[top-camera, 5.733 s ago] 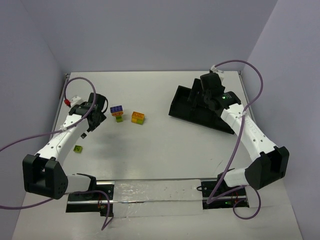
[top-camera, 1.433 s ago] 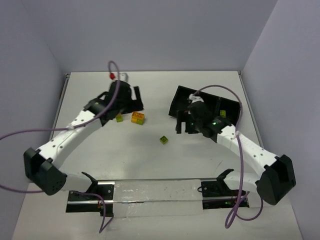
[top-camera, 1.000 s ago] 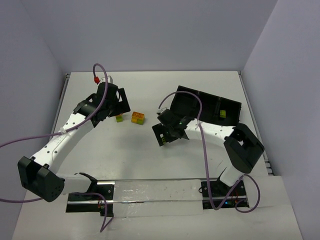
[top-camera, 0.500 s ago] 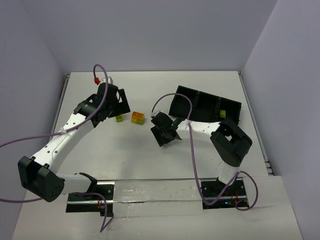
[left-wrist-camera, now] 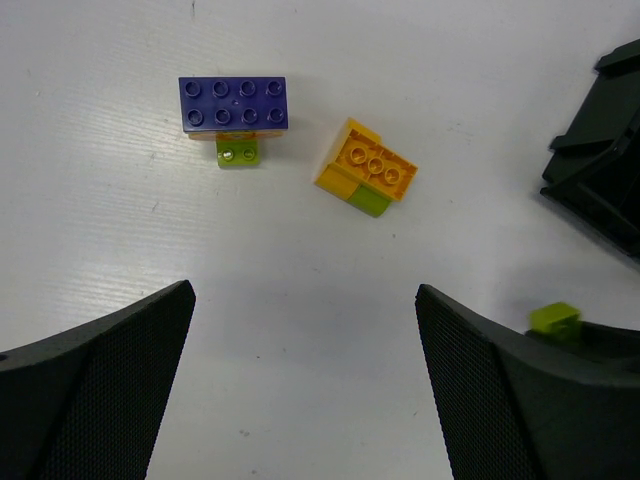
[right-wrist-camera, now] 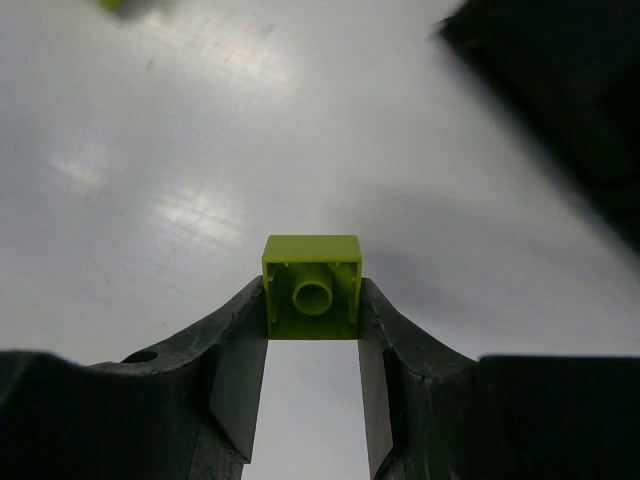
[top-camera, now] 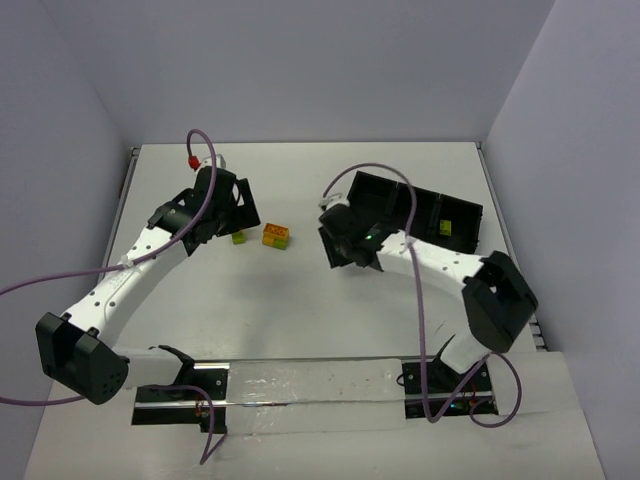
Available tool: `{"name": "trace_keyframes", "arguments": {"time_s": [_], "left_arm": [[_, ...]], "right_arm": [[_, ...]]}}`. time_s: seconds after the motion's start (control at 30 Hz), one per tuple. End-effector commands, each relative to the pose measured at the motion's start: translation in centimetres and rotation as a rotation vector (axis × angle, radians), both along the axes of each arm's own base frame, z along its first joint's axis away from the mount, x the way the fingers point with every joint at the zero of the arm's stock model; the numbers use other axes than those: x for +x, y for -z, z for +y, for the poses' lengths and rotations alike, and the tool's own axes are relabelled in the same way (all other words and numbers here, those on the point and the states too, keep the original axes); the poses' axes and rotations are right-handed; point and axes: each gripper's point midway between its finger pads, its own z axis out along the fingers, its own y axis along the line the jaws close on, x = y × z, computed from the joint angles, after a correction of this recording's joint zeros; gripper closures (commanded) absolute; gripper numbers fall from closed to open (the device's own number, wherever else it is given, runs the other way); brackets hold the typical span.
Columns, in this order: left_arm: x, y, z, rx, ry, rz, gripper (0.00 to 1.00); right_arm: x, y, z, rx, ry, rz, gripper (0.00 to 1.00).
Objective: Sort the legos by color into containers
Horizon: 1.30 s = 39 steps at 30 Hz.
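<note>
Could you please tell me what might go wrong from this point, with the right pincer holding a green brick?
The right pincer grips the lime brick only at its fingertips, so it may slip or twist out on the way to the tray. The orange brick has a lime piece joined to it, and the blue-purple brick has a small lime brick against its edge; the open left pincer might lift mixed colours together.
</note>
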Motion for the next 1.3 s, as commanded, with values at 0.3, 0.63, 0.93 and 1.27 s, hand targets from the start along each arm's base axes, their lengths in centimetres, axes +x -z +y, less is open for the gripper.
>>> {"name": "trace_keyframes", "arguments": {"time_s": [0.3, 0.63, 0.93, 1.27], "left_arm": [[0.3, -1.2, 0.2, -0.017, -0.011, -0.038, 0.01], [0.2, -1.7, 0.2, -0.012, 0.0, -0.035, 0.01], [-0.3, -2.1, 0.8, -0.013, -0.022, -0.046, 0.01], [-0.3, -1.4, 0.7, -0.005, -0.021, -0.023, 0.01]], "right_arm": [[6.0, -9.3, -23.1, 0.278, 0.802, -0.218, 0.73], [7.6, -7.7, -32.4, 0.308, 1.127, -0.261, 0.66], [9.1, -5.4, -34.3, 0.28, 1.183, -0.235, 0.31], [10.1, -9.4, -33.4, 0.32, 1.108, -0.293, 0.16]]}}
